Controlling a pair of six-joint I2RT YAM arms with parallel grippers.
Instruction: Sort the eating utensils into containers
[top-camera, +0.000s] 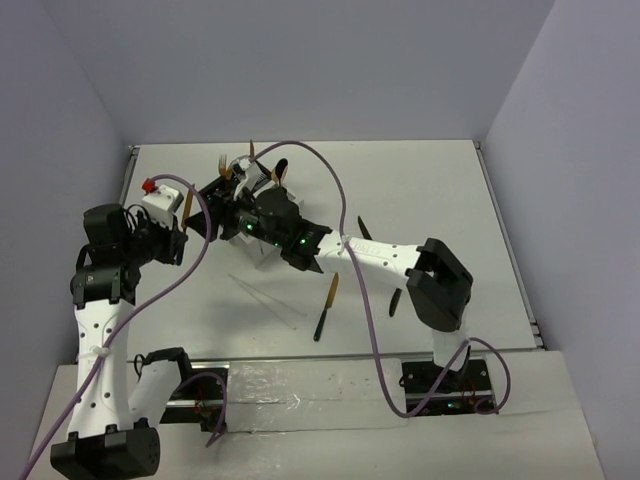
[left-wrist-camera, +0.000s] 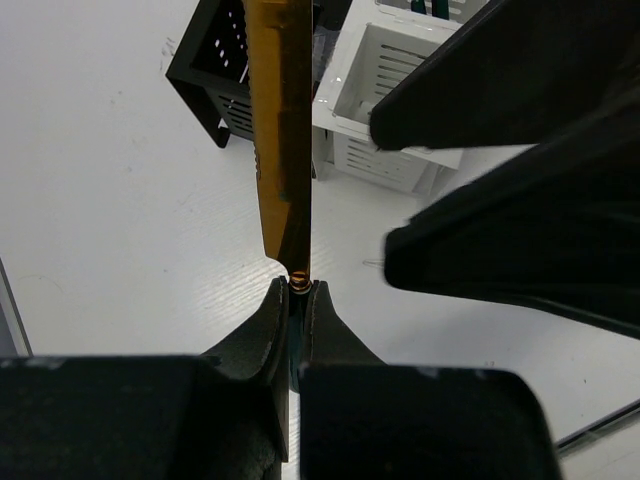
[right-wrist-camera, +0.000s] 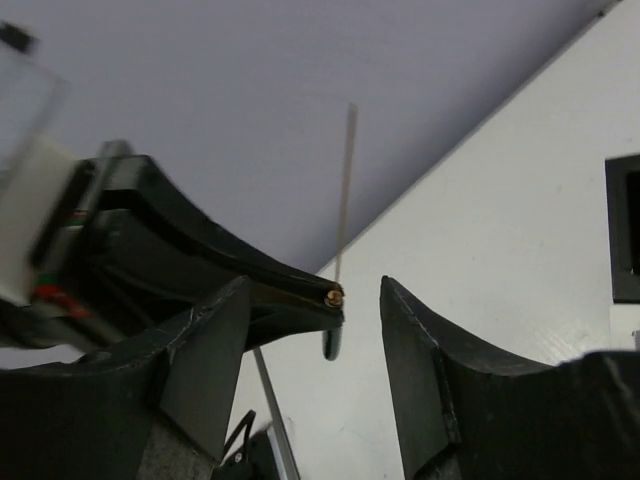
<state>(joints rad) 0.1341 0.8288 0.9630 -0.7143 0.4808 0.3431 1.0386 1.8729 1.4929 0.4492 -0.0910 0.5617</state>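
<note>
My left gripper (left-wrist-camera: 297, 285) is shut on the dark handle of a gold-bladed knife (left-wrist-camera: 280, 130), whose blade stands up toward the two containers. In the top view this knife (top-camera: 186, 205) is upright at the table's left. My right gripper (right-wrist-camera: 315, 285) is open, its fingers apart and still short of the left gripper's tip and the knife's handle end (right-wrist-camera: 332, 343), touching neither. The black container (top-camera: 212, 190) and the white container (top-camera: 250, 177) stand behind, with gold-headed utensils upright in them. Another gold knife (top-camera: 327, 305) and two white chopsticks (top-camera: 265, 298) lie on the table.
A black utensil (top-camera: 395, 300) lies near the right arm's elbow and another (top-camera: 364, 228) beside its forearm. The right arm stretches across the table's middle toward the left gripper. Purple cables loop over both arms. Walls close the table on three sides.
</note>
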